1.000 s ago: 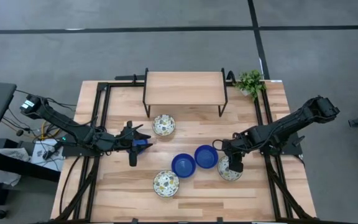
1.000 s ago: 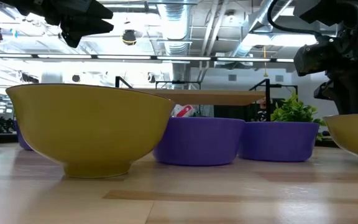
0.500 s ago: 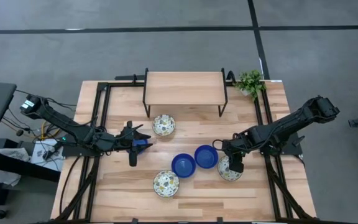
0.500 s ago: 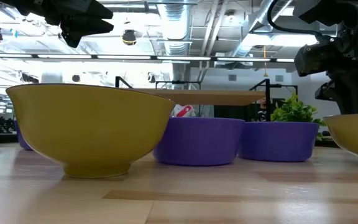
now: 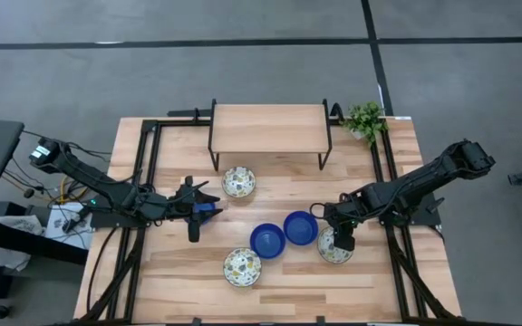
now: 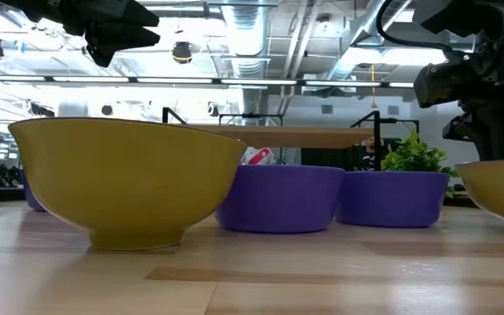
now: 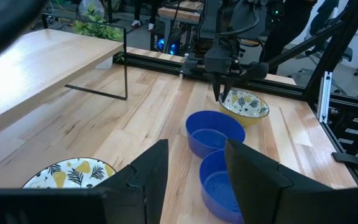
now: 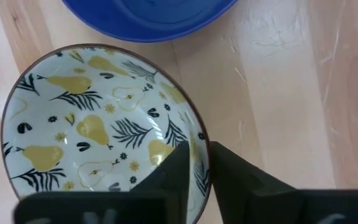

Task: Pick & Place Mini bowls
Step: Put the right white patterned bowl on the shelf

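Note:
Six mini bowls stand on their bases on the wooden table. Three are cream with a pear-and-leaf pattern: one near the shelf [image 5: 238, 181], one at the near edge [image 5: 242, 267], one on the right [image 5: 335, 245]. Two blue bowls [image 5: 267, 240] [image 5: 300, 227] sit side by side mid-table, and a third is under my left gripper. My right gripper [image 5: 338, 237] is down on the right patterned bowl [image 8: 98, 137], shut on its rim. My left gripper [image 5: 198, 211] hovers open at the table's left, pointing toward the blue bowls [image 7: 215, 130], touching nothing. My right gripper pinches the rim [image 8: 201, 138] of the right patterned bowl on the side away from the blue bowls, one finger [image 8: 173, 167] inside the bowl and one [image 8: 238, 168] outside. It comes from above, pointing down. The bowl [image 6: 497, 197] rests upright on the table.
A wooden shelf on black legs [image 5: 268, 127] stands at the far side, with a small green plant [image 5: 365, 119] at the far right corner. Black frame rails [image 5: 148, 172] run along both table sides. Bare wood lies between the left gripper and the other bowls.

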